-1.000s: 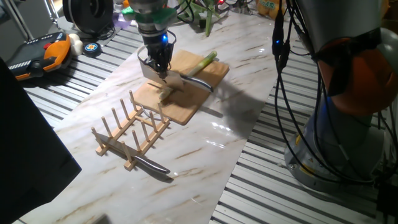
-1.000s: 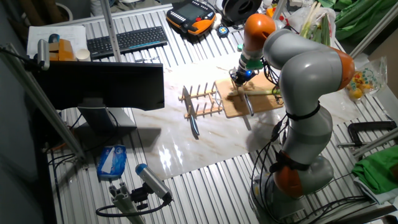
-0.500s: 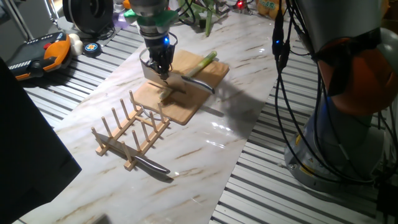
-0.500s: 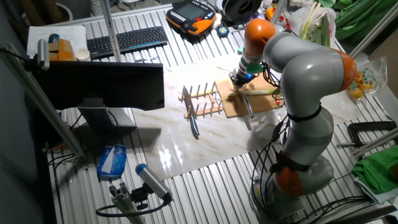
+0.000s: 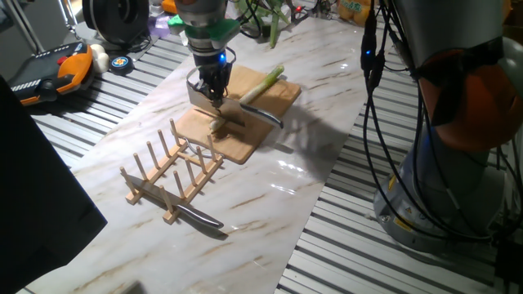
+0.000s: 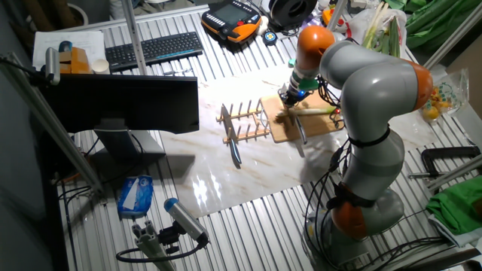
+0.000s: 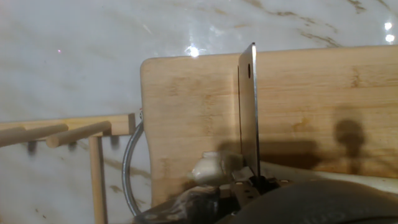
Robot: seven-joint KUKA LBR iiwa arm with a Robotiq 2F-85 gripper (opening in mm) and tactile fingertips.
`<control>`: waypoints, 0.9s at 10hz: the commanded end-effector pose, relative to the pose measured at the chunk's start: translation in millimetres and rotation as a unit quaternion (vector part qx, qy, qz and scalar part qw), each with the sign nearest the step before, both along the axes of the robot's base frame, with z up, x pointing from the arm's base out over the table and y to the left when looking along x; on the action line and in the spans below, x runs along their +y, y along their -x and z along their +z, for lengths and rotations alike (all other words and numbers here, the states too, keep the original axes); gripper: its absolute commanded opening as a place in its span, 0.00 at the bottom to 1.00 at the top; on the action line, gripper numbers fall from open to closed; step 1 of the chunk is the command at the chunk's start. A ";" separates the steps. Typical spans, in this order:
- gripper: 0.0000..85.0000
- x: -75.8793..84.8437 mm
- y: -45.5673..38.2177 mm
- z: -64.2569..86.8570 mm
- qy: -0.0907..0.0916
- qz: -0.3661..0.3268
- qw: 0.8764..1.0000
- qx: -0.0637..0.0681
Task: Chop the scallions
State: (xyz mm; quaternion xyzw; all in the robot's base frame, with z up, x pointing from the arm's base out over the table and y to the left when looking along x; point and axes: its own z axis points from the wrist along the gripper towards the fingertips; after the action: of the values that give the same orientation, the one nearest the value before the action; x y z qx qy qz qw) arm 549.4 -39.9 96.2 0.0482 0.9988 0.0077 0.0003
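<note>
The scallions (image 5: pixel 263 82) lie on the wooden cutting board (image 5: pixel 270 110), pale stalk angled toward its far corner, a cut piece (image 7: pixel 210 167) near the blade. The gripper (image 5: pixel 214 92) is closed on a cleaver (image 7: pixel 248 112), edge down over the board, beside the peg rack (image 5: pixel 167 175).

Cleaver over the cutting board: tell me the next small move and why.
Probably lower the cleaver straight down through the scallion. The hand holds the blade above the cutting board, seemingly across the stalk's white end, with a cut piece lying just beside it. The hand view shows the blade edge-on over the wood. Whether it already touches the stalk is unclear.
</note>
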 end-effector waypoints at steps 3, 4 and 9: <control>0.01 0.5 -0.6 -1.4 0.005 -0.001 1.000 0.000; 0.01 -0.2 2.5 3.9 0.004 -0.002 1.000 0.000; 0.01 -2.8 0.5 22.4 0.006 0.000 1.000 0.005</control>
State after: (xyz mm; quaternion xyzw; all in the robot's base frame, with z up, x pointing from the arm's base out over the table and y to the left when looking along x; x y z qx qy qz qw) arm 549.0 -42.8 118.5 0.0488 0.9988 0.0008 -0.0045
